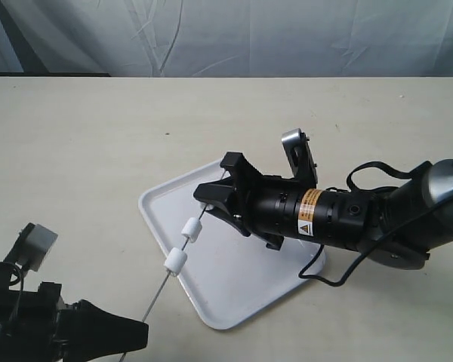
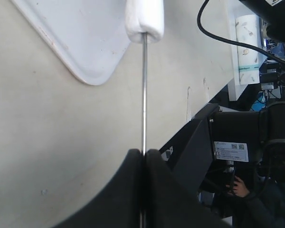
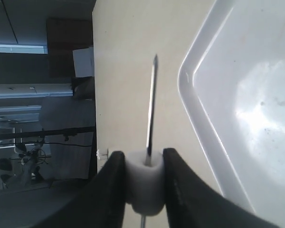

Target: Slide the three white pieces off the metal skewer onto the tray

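Observation:
The metal skewer [image 1: 157, 299] runs slanting from my left gripper [image 1: 142, 332] up to my right gripper [image 1: 215, 181], above the white tray [image 1: 241, 294]. My left gripper [image 2: 144, 153] is shut on the skewer's [image 2: 144, 95] lower end. Two white pieces [image 1: 176, 260] [image 1: 191, 229] sit on the rod over the tray's left edge. The third white piece [image 3: 143, 183] is pinched between the fingers of my right gripper [image 3: 143, 159], and the skewer's pointed tip [image 3: 153, 80] sticks out beyond it. The nearest piece [image 2: 144, 19] shows in the left wrist view beside the tray's corner [image 2: 85, 52].
A black cable [image 1: 328, 270] from the right arm [image 1: 340, 219] loops over the tray's right corner. The beige table [image 1: 83, 151] ends at a grey cloth backdrop [image 1: 226, 38] behind. The table edge and dark equipment [image 2: 237, 142] show in the left wrist view.

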You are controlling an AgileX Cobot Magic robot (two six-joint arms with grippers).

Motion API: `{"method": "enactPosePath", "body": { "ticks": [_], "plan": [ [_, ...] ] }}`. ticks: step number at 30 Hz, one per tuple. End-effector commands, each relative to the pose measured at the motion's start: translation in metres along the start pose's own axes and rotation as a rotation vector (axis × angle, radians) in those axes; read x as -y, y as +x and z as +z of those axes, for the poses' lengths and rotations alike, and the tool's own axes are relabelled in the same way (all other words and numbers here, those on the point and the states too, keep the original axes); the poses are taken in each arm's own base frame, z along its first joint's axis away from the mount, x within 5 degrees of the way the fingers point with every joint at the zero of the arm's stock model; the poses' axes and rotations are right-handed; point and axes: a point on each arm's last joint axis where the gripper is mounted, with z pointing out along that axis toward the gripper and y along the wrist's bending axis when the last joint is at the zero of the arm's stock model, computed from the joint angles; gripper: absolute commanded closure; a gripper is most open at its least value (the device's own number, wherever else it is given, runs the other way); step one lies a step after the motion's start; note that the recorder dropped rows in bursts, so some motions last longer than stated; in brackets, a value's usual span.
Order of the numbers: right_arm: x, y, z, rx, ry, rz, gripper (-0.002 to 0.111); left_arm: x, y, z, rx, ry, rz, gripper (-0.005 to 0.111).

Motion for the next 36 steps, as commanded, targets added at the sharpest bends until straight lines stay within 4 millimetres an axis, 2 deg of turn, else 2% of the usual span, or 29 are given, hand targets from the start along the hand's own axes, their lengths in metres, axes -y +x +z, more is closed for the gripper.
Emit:
{"method": "enactPosePath", "body": {
  "ticks": [1,6,14,18,24,28,36],
  "plan": [
    [-0.001,-0.002,0.001,0.012,-0.003,-0.038,0.093,0.003,-0.001,0.000,0.009,0.022,0.000,0.107],
    [-0.003,-0.005,0.002,0.030,-0.007,-0.051,0.093,0.002,0.000,0.000,0.006,0.019,-0.008,0.107],
    [-0.010,-0.020,0.016,0.045,0.089,-0.114,0.093,-0.007,0.029,-0.003,-0.048,0.008,-0.083,0.107],
    [-0.010,-0.025,0.021,0.039,0.164,-0.159,0.091,0.002,0.031,-0.004,-0.062,0.101,-0.070,0.107],
    [-0.002,-0.030,0.019,0.078,0.276,-0.126,0.076,0.006,0.033,-0.004,-0.095,0.144,-0.111,0.107],
    [0.004,-0.035,0.016,0.097,0.341,-0.147,0.075,0.005,0.036,-0.004,-0.123,0.130,-0.117,0.107],
    [0.003,-0.036,0.016,0.093,0.318,-0.159,0.075,-0.003,0.030,-0.003,-0.056,0.047,-0.131,0.107]
  ]
}}
